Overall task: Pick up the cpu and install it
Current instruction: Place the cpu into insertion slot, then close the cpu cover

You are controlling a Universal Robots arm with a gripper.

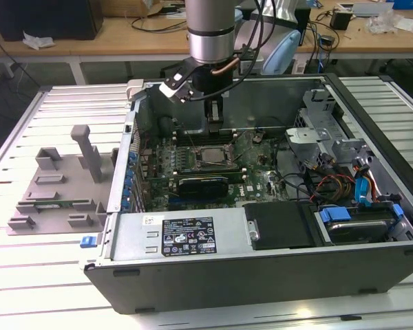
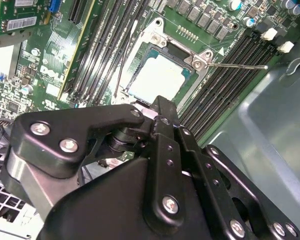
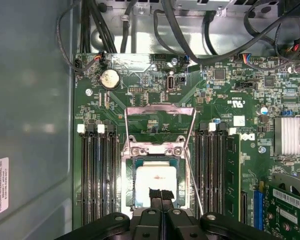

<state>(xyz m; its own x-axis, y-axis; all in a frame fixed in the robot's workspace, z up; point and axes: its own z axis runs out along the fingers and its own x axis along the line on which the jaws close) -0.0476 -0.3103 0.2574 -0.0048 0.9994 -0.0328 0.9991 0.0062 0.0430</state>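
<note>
The cpu (image 3: pixel 156 181), a small square chip with a pale silver top, lies flat in the motherboard socket (image 3: pixel 130 192) inside the open computer case (image 1: pixel 261 261). It also shows as the cpu (image 2: pixel 157 75) and the cpu (image 1: pixel 210 155). The socket's metal load frame (image 3: pixel 160 111) is flipped open and its lever (image 2: pixel 240 65) stands free. My gripper (image 3: pixel 162 196) hangs just above the chip's edge, fingers shut together with nothing between them. In the exterior view my gripper (image 1: pixel 214 129) is straight over the socket.
Memory slots (image 3: pixel 97 175) flank the socket on both sides. A graphics card (image 1: pixel 203 184) lies just in front of it, and cables (image 1: pixel 330 185) and drive bays fill the case's right. A grey fixture tray (image 1: pixel 55 189) sits on the table at the exterior view's left.
</note>
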